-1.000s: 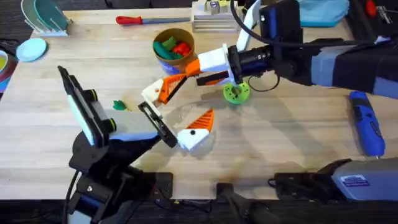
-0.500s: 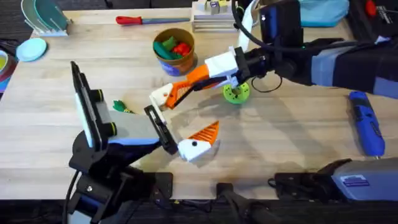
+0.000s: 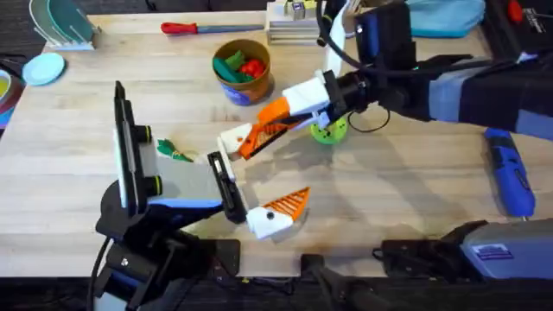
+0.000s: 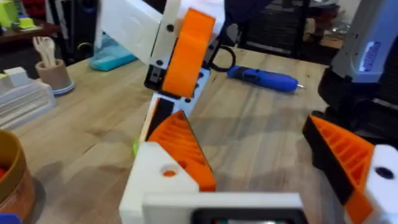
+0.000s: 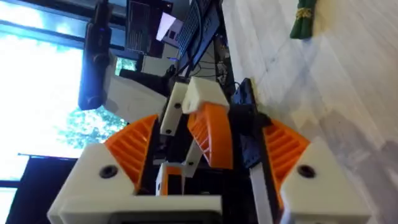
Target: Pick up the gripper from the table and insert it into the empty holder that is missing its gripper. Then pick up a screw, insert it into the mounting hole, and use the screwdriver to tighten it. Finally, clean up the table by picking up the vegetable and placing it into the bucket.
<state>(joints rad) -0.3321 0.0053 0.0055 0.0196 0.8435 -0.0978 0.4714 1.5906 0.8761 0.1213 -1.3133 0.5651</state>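
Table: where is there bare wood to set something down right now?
Free: the near-right stretch of table between the green disc and the blue tool, and the far-left patch between the screwdriver and the vegetable. Crowded: the middle, where both arms meet below the bucket.

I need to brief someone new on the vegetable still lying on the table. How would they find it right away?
Start at the round tan bucket near the table's far edge, then look toward the left arm. The vegetable lies alone on the bare wood beside that arm's upright black link. It is a thin green stalk with a yellowish band, far slimmer than the round green disc under the right arm.
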